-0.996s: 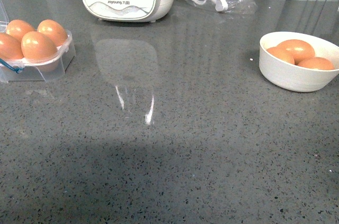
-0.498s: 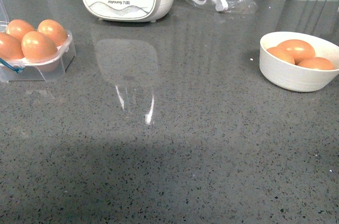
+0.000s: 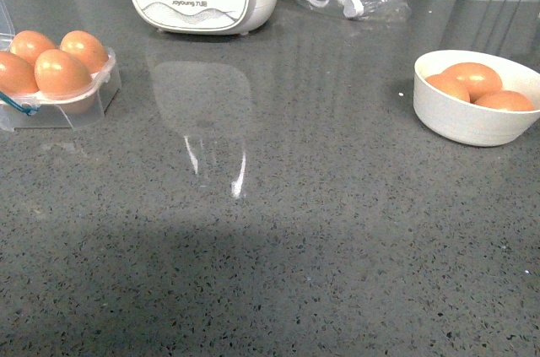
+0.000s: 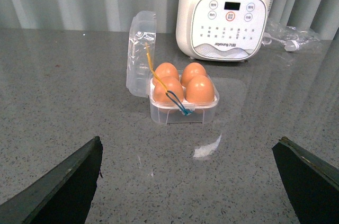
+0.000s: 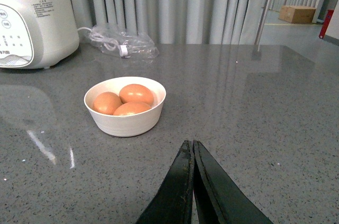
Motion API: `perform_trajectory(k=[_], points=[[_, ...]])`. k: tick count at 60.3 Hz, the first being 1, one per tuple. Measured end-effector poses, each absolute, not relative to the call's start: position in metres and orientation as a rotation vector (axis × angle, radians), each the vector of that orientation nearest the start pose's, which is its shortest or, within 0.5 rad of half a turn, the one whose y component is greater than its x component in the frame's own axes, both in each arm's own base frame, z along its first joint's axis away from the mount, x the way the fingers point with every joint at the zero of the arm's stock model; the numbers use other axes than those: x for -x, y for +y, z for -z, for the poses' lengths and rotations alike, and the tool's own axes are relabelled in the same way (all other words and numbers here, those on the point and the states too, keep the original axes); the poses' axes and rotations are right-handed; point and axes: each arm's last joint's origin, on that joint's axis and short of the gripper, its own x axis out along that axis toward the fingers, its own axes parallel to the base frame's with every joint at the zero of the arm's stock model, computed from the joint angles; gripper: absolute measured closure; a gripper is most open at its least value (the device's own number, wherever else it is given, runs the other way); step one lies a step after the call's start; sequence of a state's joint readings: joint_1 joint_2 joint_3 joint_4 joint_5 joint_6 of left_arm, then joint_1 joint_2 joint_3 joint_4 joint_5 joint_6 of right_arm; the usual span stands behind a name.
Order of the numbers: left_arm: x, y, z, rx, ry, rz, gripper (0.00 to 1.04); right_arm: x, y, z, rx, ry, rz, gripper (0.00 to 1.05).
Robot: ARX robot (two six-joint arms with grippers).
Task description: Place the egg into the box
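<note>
- Egg (image 5: 131,108), orange-brown, plain: the one closest to the right gripper (image 5: 191,143), lying with two like it in a white bowl (image 5: 124,123) on the right of the grey speckled counter (image 3: 295,273). That gripper's fingers are pressed flat together with nothing between them, and it stands apart from the bowl.
- Left gripper (image 4: 189,139): fingers spread wide, empty, above bare counter and facing the box.
- Box (image 4: 180,114): clear plastic, at the counter's far left, well apart from the bowl. Its lid (image 4: 140,54) stands upright and open, and there is a blue bit (image 4: 183,108) at the front edge.
- Four eggs (image 4: 200,89): seated in the box's cups, two by two, touching.
- White appliance (image 4: 229,15): a button panel on its face, standing behind the box.
- Plastic bag (image 5: 122,44): clear and crumpled, with a cable inside, lying beside the appliance.
- Curtain (image 5: 175,1): grey, pleated, behind the counter.
</note>
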State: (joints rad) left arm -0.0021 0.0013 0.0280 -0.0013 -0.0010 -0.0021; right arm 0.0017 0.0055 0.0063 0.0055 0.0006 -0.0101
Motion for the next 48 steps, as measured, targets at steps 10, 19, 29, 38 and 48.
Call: perform_trajectory(k=[10, 19, 29, 38, 48], points=[[-0.096, -0.0002, -0.1728, 0.002, -0.025, 0.001, 0.07, -0.0976, 0.0002, -0.1653, 0.01, -0.002, -0.001, 1.02], [-0.096, -0.0002, -0.1729, 0.002, -0.026, 0.001, 0.07, -0.0976, 0.0001, -0.1653, 0.01, -0.002, -0.001, 0.73], [-0.096, -0.0002, -0.1729, 0.002, -0.026, 0.001, 0.07, -0.0976, 0.0001, -0.1653, 0.01, -0.002, -0.001, 0.45], [-0.096, -0.0002, -0.1729, 0.002, -0.026, 0.001, 0.07, -0.0976, 0.0001, -0.1653, 0.01, -0.002, -0.001, 0.2], [-0.096, -0.0002, -0.1729, 0.002, -0.026, 0.001, 0.07, -0.0976, 0.0001, -0.1653, 0.007, -0.002, -0.001, 0.08]])
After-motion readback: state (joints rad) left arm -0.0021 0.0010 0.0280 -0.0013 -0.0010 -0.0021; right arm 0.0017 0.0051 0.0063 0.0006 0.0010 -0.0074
